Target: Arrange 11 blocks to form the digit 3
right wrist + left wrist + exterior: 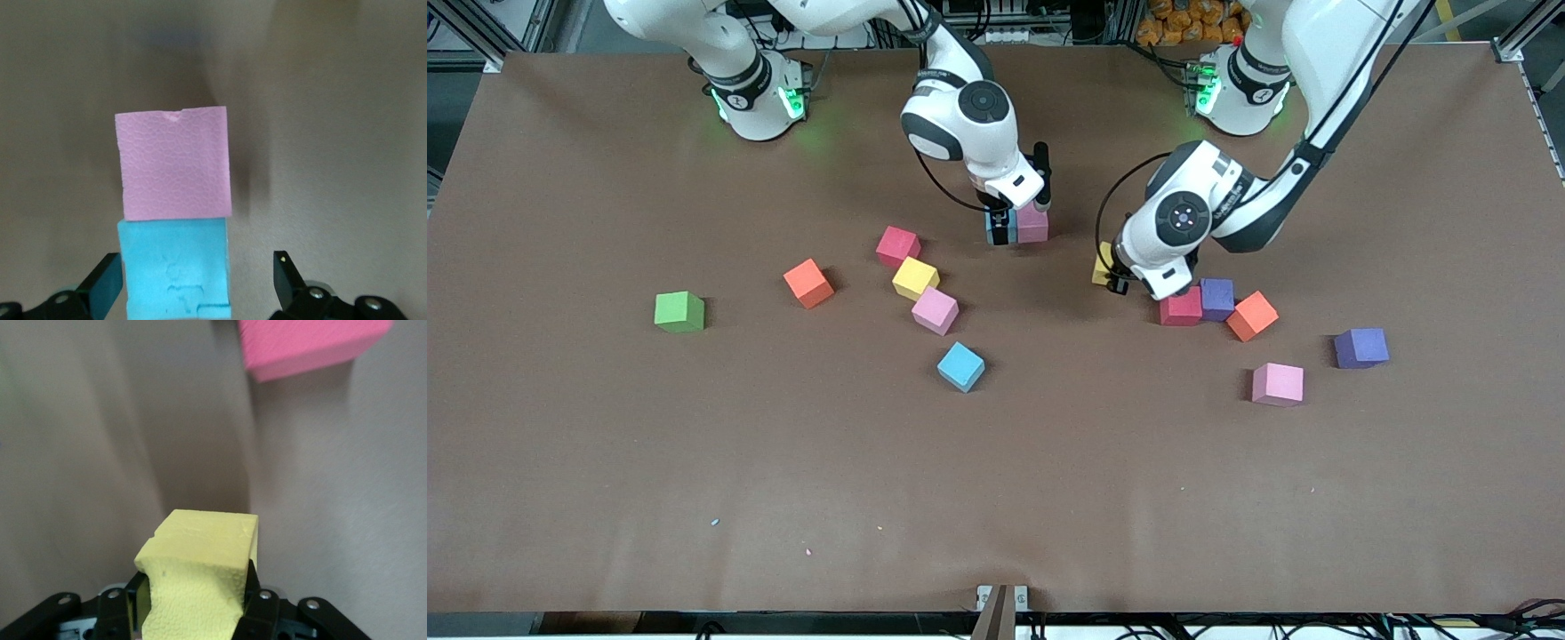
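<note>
Right claw (1014, 222): fingers spread wide either side of cyan block (175, 267), holding nothing; low over that block, which sits on desk (996, 498) touching pink block (173, 163).
Left claw (193, 600): clamped on yellow block (197, 577); low over desk just beside red block (1181, 307).
Digit 3: barely begun; only cyan-pink pair joined. Other blocks scattered loose.
Risk 1: on lifting, spread fingers may drag cyan block out of line.
Risk 2: foam dented in grip; may spring or tilt on release.
Containers: none seen.

Red block (1181, 307) crowds left hand (1113, 277).
</note>
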Available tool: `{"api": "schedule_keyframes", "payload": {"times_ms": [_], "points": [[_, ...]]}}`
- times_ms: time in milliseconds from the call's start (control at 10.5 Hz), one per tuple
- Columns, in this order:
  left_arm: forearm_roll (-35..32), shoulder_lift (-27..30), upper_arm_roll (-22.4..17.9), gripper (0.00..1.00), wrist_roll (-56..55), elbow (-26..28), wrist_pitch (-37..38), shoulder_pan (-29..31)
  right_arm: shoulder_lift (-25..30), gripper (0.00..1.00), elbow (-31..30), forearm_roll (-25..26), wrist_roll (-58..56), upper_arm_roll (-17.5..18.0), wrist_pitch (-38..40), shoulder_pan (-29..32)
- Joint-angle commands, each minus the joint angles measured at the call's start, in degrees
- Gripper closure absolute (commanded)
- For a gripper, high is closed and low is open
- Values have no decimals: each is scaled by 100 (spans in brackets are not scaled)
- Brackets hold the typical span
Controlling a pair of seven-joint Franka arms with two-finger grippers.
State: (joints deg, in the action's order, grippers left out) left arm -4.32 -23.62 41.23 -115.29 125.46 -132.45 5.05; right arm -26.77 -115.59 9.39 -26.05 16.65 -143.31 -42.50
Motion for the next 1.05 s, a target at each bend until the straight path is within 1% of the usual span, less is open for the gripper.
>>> {"api": "schedule_keyframes", "payload": {"times_ms": [0, 95, 190, 286, 571, 761, 857, 952], "points": [[63, 191, 244, 100, -431, 303, -184, 66, 469, 0, -130, 134, 179, 5, 478, 48], [63, 200, 367, 100, -772, 521, -507, 49, 697, 0, -348, 125, 171, -4, 506, 127], [63, 339, 551, 100, -1124, 802, -884, 48, 934, 0, -628, 125, 179, -4, 498, 267], [54, 427, 570, 100, -1310, 970, -1071, 66, 1119, 0, -805, 116, 179, -4, 515, 355], [54, 726, 693, 100, -1567, 1278, -1082, 66, 1323, 0, -1131, 107, 223, -4, 532, 837], [54, 718, 772, 100, -1811, 1375, -1230, 66, 1376, 0, -1238, 116, 661, -4, 751, 1023], [63, 701, 807, 100, -1969, 1428, -1353, 66, 1402, 0, -1255, 116, 715, -4, 831, 1041], [63, 674, 825, 100, -2180, 1490, -1519, 22, 1541, 0, -1377, 116, 715, -4, 892, 1076]]}}
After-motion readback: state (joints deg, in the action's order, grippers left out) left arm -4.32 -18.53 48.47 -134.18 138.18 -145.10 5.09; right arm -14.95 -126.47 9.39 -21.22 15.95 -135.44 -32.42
